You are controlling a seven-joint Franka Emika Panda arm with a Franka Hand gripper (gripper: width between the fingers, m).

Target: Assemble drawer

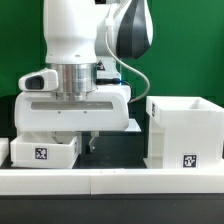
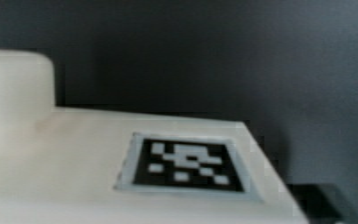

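Hovering just beside the tray (image 1: 42, 152), the gripper (image 1: 93, 141) is open; the shell (image 1: 185, 128) stands apart, with the rail (image 1: 110, 182) in front of both.

1 robot arm (image 1: 75, 40), 1 lg hollow shell (image 1: 185, 125), 1 shallow tray (image 1: 45, 148), 4 sq tags (image 1: 41, 154) (image 1: 189, 160)

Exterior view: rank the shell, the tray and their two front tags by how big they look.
1. shell
2. tray
3. tray's tag and shell's tag: these look about alike, so I won't rank them.
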